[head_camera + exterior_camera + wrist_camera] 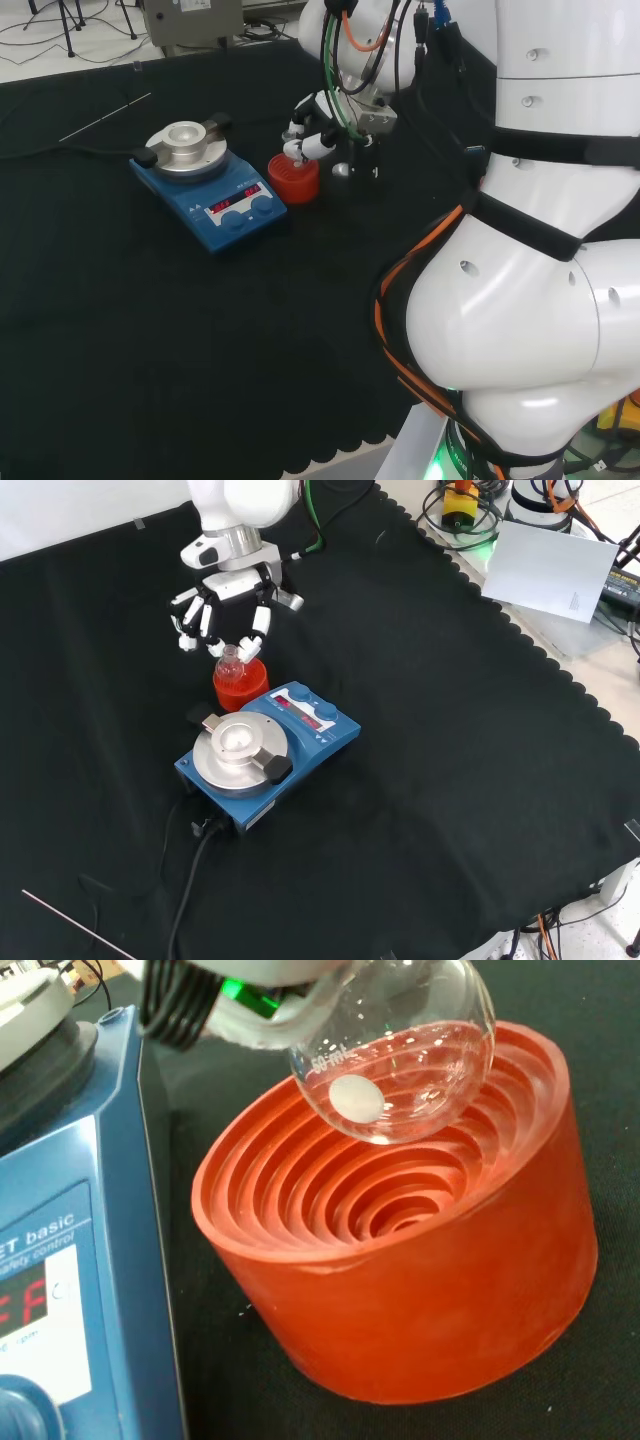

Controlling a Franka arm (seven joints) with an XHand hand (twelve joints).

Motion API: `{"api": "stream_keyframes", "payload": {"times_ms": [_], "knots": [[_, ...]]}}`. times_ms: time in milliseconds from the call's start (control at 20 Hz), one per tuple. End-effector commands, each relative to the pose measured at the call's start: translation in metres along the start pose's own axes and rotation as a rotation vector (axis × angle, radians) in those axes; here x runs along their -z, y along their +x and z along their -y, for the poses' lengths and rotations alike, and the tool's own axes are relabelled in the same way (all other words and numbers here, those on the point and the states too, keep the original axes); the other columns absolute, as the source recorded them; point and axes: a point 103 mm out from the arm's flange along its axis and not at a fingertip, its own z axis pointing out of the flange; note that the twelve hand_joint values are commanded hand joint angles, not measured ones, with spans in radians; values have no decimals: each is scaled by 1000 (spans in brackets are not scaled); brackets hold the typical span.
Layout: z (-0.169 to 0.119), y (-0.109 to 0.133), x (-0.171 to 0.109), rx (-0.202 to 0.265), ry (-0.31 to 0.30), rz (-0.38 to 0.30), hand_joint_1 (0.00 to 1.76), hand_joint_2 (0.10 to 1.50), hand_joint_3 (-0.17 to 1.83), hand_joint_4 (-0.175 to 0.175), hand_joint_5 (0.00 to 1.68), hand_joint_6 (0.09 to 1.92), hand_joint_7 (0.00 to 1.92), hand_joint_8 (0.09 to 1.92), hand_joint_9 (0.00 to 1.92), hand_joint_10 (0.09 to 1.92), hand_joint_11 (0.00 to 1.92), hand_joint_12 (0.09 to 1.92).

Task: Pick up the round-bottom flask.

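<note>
While its fingers curl round the neck, the robot hand (228, 598) holds the round-bottom flask (400, 1065) just below it, the clear bulb raised slightly above the red ribbed stand (400, 1260) on the desk (450, 780).

The head view looks from behind and above the arm's base, over the white links at its right, across the table (120, 340). The front view faces the arm from the opposite side, high up, looking down on the cloth. The wrist view sits very close, just above the red ribbed stand (400, 1280). All three share that stand and the blue stirrer plate (215, 195) beside it; head and front views also share the hand (232, 605).
</note>
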Motion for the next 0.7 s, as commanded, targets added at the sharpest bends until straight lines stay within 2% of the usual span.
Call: {"api": "stream_keyframes", "payload": {"times_ms": [50,100,150,250,300,350,400,550,700], "knots": [[3,2,10,-10,-7,-27,1087,671,767,175,1125,980,569,556,716,515,99,1366],[4,3,13,-11,-18,-15,1087,670,768,175,1125,980,569,556,716,515,100,1366],[5,5,17,-11,-2,94,1087,669,770,175,1126,980,569,557,717,515,100,1366],[6,7,26,-20,-11,83,1088,667,774,175,1127,980,569,557,717,516,100,1366],[6,3,30,-140,-5,1,1088,665,776,175,1128,980,569,557,716,516,100,1366],[5,0,35,-169,-29,91,1089,664,777,175,1128,979,569,558,716,516,100,1366],[4,1,37,-170,-45,146,1089,663,779,175,1129,979,569,558,716,516,100,1366],[5,25,43,-67,-53,135,1090,660,784,175,1131,979,569,558,716,516,101,1367],[10,39,51,-19,-62,106,1092,656,789,175,1133,978,569,559,716,516,103,1367]]}}
